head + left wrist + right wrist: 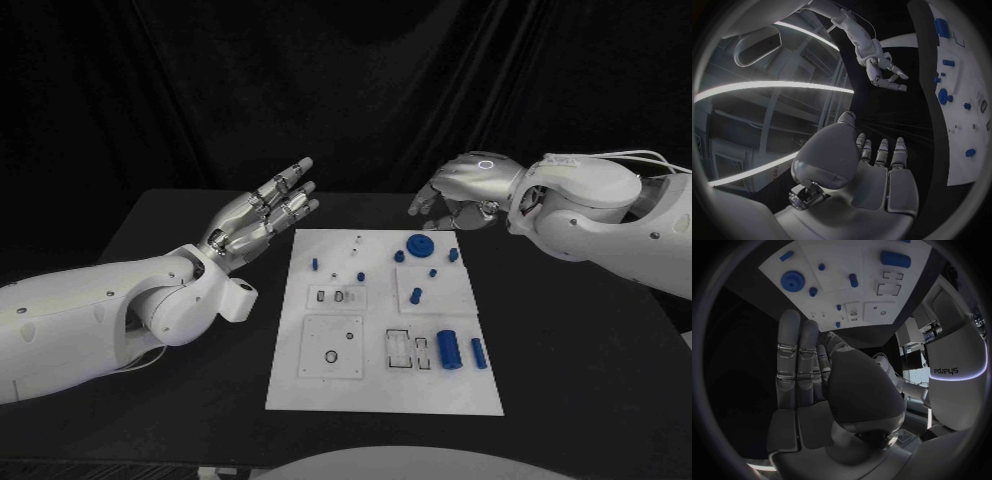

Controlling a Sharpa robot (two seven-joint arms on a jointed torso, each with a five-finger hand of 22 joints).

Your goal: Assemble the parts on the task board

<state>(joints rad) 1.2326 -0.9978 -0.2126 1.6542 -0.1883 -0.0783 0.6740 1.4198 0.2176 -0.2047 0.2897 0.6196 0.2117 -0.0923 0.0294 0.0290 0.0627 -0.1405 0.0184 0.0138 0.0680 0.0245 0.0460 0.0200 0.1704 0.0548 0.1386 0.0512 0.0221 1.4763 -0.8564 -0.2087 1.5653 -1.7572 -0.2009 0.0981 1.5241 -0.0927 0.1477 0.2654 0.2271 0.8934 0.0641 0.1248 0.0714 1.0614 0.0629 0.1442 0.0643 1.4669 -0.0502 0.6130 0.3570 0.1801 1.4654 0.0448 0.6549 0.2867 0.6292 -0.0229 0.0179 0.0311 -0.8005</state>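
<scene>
The left hand [267, 214] is held above the table [173, 260], just beside the board [378, 395] at its far left corner. Its fingers [296, 190] are extended and slightly spread, and nothing is held in it. In the left wrist view the same hand [879, 175] is seen from behind, palm flat and empty.

The right hand [464, 185] is positioned beyond the far edge of the board, near its far right corner, and is raised clear of the surface. Its fingers are curled downward and apart; no part is held between them. In the left wrist view this hand [886, 75] is seen with fingers loosely bent and empty. In the right wrist view the hand [811, 385] is seen with fingers straight and side by side, and the board [879, 305] lies ahead of the fingertips.

All parts are located on the board, apart from both hands. A round disc [418, 243] lies nearest the right hand, at the far edge. Small pegs [415, 295] are distributed over the middle of the board, between the two hands. Two larger cylinders [450, 349] lie at the near right, well apart from either hand.
</scene>
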